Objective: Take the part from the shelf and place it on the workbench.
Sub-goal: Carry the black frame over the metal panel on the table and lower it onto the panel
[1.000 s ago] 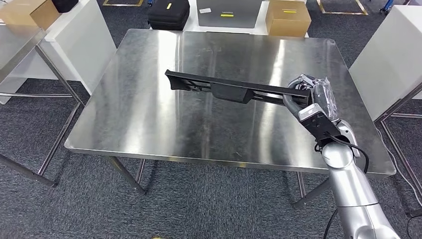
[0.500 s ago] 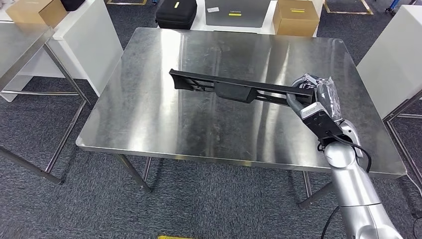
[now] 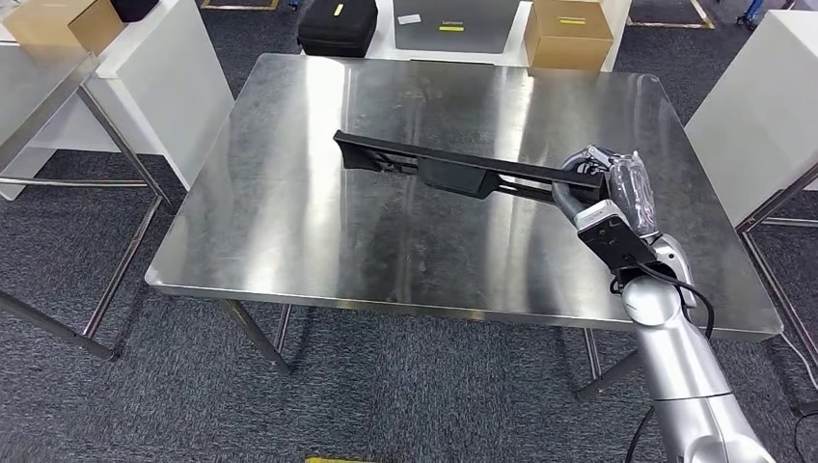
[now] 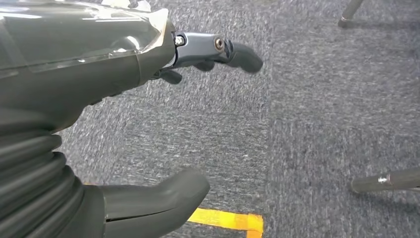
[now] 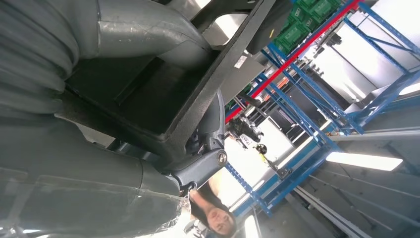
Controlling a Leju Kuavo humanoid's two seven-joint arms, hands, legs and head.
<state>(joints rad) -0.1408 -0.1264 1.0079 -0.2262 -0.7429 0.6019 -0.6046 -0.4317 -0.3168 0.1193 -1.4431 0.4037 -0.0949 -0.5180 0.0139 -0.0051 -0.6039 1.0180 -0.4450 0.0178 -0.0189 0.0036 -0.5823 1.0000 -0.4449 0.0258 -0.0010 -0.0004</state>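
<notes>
A long black part (image 3: 463, 173) is held at one end by the right hand (image 3: 603, 183), whose fingers are wrapped around it at the right of centre in the head view. The part stretches from that hand toward the upper left of the frame, above the steel workbench (image 3: 289, 231); whether it touches the surface cannot be told. In the right wrist view the same part (image 5: 208, 74) is seen clamped between the thick thumb and the darker fingers (image 5: 210, 144) of the hand (image 5: 163, 124), with blue racking (image 5: 317, 124) and a person (image 5: 215, 215) seen beyond it.

The left hand (image 4: 148, 129) is shown over grey carpet (image 4: 322, 99), with nothing held and its fingers (image 4: 233, 49) set well apart from the thumb. A yellow floor line (image 4: 228, 220) is seen at the lower middle of that frame.

Two cardboard boxes (image 3: 569, 29) and a black case (image 3: 336, 24) lie along the top edge of the head view.
</notes>
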